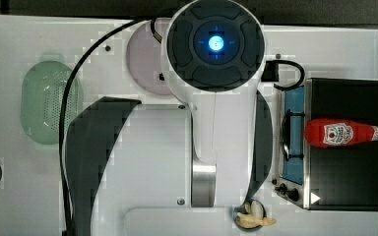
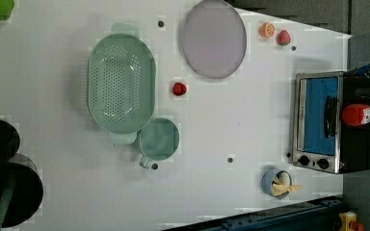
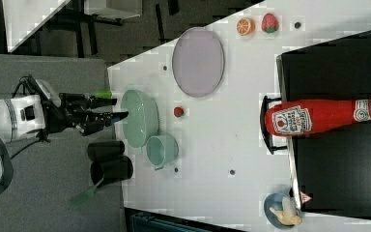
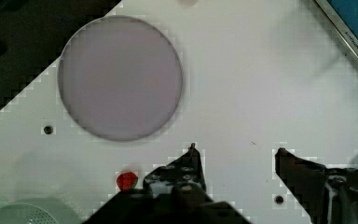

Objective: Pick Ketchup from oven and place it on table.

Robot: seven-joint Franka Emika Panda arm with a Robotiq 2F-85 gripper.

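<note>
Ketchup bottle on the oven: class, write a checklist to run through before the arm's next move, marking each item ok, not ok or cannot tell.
1. Ketchup bottle lying on its side on the oven top: ok.
2. Nothing crowds the bottle on the oven top: ok.
3. End effector open with nothing between its fingers: ok.
4. End effector near the bottle: not ok; in the top view it hangs high over the table, between the green colander and the oven.
5. Bare table in front of the oven for setting down: ok.
</note>
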